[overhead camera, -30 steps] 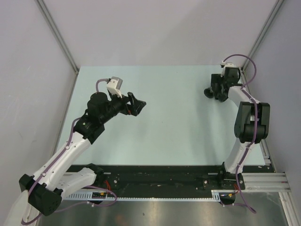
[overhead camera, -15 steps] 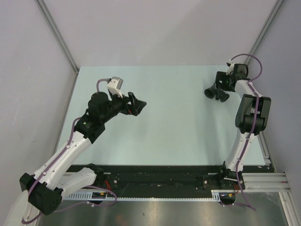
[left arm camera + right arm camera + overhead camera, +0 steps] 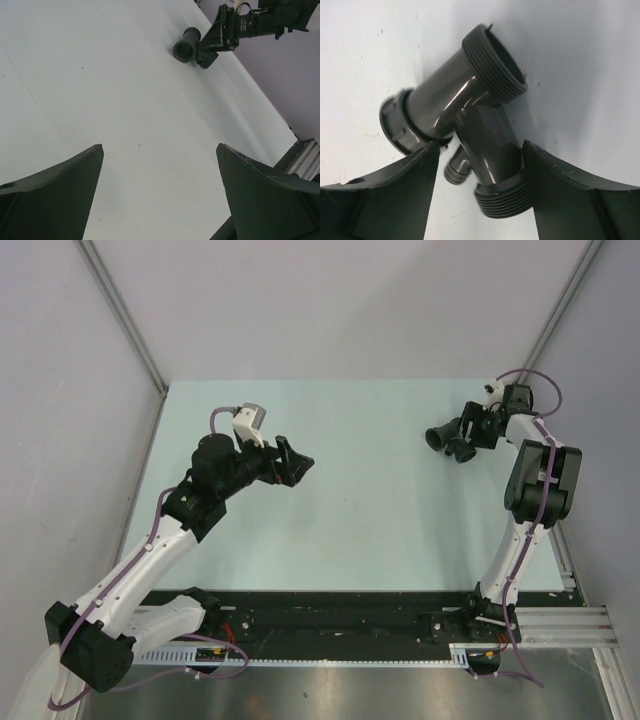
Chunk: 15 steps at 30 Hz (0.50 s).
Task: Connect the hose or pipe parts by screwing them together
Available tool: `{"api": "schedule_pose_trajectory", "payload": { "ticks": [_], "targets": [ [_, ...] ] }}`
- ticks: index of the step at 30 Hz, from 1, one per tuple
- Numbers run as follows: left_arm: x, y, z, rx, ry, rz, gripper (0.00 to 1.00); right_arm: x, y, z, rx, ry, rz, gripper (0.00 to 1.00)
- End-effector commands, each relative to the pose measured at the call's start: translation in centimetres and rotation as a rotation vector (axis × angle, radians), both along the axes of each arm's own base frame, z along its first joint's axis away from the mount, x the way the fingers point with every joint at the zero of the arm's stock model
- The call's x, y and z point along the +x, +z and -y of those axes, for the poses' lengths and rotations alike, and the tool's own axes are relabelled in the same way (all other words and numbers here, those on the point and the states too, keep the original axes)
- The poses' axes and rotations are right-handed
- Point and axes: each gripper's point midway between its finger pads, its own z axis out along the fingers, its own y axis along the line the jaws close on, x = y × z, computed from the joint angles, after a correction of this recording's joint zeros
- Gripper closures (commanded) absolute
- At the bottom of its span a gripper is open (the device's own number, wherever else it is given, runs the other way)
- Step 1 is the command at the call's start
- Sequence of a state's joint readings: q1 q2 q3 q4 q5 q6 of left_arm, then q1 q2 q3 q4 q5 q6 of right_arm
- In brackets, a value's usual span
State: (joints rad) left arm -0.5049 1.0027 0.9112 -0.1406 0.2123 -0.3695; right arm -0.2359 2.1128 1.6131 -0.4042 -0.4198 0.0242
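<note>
**Top view.** The left gripper point(image 3: 296, 462) hangs over the left half of the table point(image 3: 360, 520). Its jaws are spread wide, with nothing between them. Only bare table shows ahead of its tips, and the fitting point(image 3: 445, 440) lies well apart from them. The right gripper point(image 3: 468, 430) sits low at the far right corner with the fitting at its tips. Two round mouths stick out beyond the jaws. A purple cable point(image 3: 531, 374) loops over the wrist behind the jaws, and the grey wall point(image 3: 600, 390) stands near on that side.

**Left wrist.** Two dark fingers point(image 3: 55, 195) fill the lower corners, wide apart, with only table between them. The fitting lies far ahead of the jaws and off to one side, with the right gripper's tips at it. Nothing stands in the way. A metal rail point(image 3: 305, 152) shows beyond the table edge, beside one finger.

**Right wrist.** The Y-shaped fitting fills the gap between the fingers point(image 3: 575, 200). Its straight tube slants away ahead of the jaws and ends in a threaded mouth. The collar at the near end sits near one finger. The branch, also threaded at its end, sits near the other. A small ribbed nipple points back into the gap. The jaws are partly drawn in and are still closing around the fitting.
</note>
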Motion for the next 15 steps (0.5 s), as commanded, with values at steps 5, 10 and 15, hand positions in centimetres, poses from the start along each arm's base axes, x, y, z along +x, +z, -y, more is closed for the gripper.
{"api": "schedule_pose_trajectory", "payload": {
  "ticks": [5,10,15],
  "targets": [
    [0.0,0.5,0.5,-0.025,-0.011,-0.001,0.0,-3.5,1.5,-4.7,0.072,0.056,-0.05,0.25],
    [0.1,0.3,0.6,-0.026,-0.012,-0.008,0.0,-3.9,0.9,-6.0,-0.002,0.074,-0.06,0.3],
    [0.3,0.2,0.5,-0.019,-0.007,-0.008,0.0,-4.5,0.2,-6.9,-0.03,0.077,-0.094,0.42]
  ]
}}
